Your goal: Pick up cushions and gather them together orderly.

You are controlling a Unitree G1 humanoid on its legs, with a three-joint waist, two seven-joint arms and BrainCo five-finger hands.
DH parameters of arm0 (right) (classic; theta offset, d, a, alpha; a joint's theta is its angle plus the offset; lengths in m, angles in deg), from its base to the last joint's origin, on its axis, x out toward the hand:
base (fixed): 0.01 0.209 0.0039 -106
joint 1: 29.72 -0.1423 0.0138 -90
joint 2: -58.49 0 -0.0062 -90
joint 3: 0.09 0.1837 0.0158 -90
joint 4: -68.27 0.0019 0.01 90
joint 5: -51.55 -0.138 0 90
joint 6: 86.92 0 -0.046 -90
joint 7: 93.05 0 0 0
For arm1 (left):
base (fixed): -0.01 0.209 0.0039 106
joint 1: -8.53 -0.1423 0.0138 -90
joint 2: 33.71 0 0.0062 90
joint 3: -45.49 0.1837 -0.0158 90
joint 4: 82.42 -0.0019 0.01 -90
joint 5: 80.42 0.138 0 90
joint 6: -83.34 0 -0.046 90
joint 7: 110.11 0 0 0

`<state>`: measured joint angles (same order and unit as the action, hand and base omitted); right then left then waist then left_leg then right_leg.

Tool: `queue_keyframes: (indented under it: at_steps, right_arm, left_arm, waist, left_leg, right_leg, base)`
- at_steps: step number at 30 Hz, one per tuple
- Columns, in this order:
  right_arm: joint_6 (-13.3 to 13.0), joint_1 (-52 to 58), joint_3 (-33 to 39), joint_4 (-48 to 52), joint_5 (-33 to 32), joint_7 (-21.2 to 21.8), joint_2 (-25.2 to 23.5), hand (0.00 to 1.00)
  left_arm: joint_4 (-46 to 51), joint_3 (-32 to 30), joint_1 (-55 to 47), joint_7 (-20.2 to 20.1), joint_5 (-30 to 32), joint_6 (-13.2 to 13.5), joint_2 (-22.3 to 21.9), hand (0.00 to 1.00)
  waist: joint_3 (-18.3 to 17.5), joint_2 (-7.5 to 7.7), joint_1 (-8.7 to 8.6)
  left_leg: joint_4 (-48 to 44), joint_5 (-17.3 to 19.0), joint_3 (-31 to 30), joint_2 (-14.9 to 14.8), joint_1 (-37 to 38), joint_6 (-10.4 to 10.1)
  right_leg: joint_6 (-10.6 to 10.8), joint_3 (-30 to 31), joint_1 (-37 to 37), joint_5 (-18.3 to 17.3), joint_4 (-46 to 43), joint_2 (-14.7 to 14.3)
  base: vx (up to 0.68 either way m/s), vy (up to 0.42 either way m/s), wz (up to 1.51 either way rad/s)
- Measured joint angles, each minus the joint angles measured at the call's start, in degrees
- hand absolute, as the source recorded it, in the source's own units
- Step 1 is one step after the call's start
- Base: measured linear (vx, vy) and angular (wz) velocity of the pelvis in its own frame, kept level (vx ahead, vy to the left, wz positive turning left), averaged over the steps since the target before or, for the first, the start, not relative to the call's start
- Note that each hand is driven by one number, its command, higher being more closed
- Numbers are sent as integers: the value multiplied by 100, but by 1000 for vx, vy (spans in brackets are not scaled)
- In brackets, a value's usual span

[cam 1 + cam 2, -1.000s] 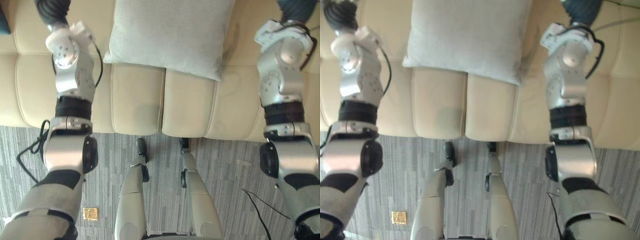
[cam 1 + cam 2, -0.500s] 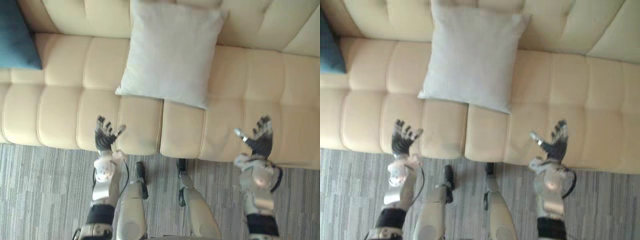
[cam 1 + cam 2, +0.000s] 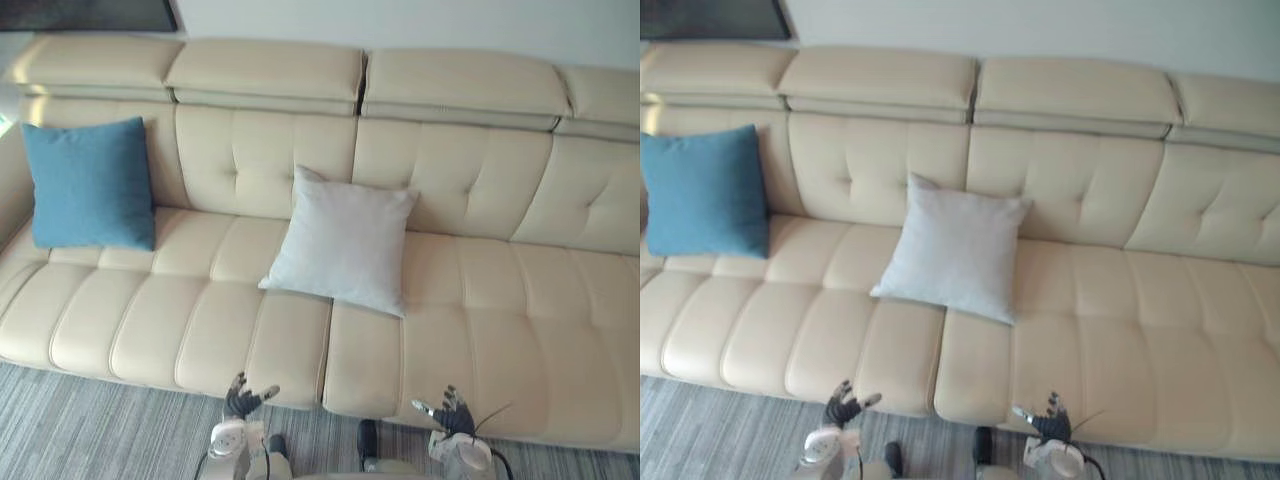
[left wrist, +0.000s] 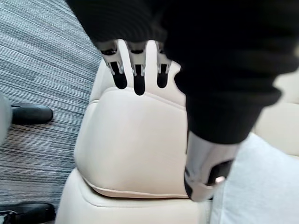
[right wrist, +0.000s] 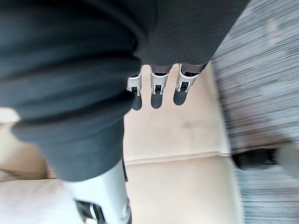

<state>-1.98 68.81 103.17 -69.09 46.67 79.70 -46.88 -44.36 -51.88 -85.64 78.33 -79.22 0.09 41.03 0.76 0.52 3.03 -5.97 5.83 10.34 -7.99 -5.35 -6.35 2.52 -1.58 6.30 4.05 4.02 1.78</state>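
Cushions lie on the sofa, and neither is in a hand. Nearest, the left hand (image 3: 243, 399) and the right hand (image 3: 452, 410) are held up at the front edge of the seat, well apart. Both are empty with fingers spread, and in each wrist view the fingers (image 4: 135, 70) reach out straight over the cream seat. The striped grey carpet (image 3: 80, 430) runs under them.

Half a second ago the hands stood higher in the head views and only the middle of the seat showed. Now the whole picture has drawn back, so the camera has moved and the cushions have not. Much of the cream leather sofa (image 3: 480, 300) shows.

The light grey cushion (image 3: 343, 253) rests mid-seat, slightly turned, its upper edge against the backrest. Farther off, at the sofa's left end and well apart from it, the blue cushion (image 3: 90, 183) stands upright against the backrest.
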Motion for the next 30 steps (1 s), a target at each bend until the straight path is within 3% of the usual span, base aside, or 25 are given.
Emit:
queue_keyframes:
  at_steps: [8,9,17,25,30]
  right_arm:
    - [59,-32,237,-547,-4,11,-17,0]
    - [123,-179,353,-1000,-10,46,-32,0]
    - [140,-164,351,-1000,-7,45,-33,0]
    - [350,-145,339,-1015,99,48,-32,0]
    - [412,-385,89,-957,436,7,-33,0]
  left_arm:
    - [-477,-285,11,-22,330,-88,3,0]
    - [-720,-476,-112,-94,509,-101,65,0]
    - [-723,-520,-154,-95,491,-102,63,0]
    - [-734,-476,-224,-134,267,-133,72,0]
    - [-723,-390,-89,-135,196,-157,116,0]
  waist:
    - [-42,22,-22]
    - [-153,136,-47]
    - [-152,134,-69]
    - [-75,111,-102]
    - [136,162,-76]
  left_leg:
    - [261,-54,-97,167,381,37]
    - [618,-170,-177,558,640,224]
    - [617,-170,-145,550,667,224]
    - [692,-173,54,481,1015,226]
    - [675,-148,645,393,1125,190]
  right_leg:
    - [35,-90,-321,-20,45,93]
    - [195,-119,-400,-82,25,414]
    - [195,-118,-416,-82,14,416]
    - [200,-284,-645,-164,-76,468]
    - [216,-740,-313,-132,-496,611]
  base:
    - [46,23,5]
    - [6,11,6]
    - [0,0,0]
    - [-20,-1,-4]
    - [-55,6,-49]
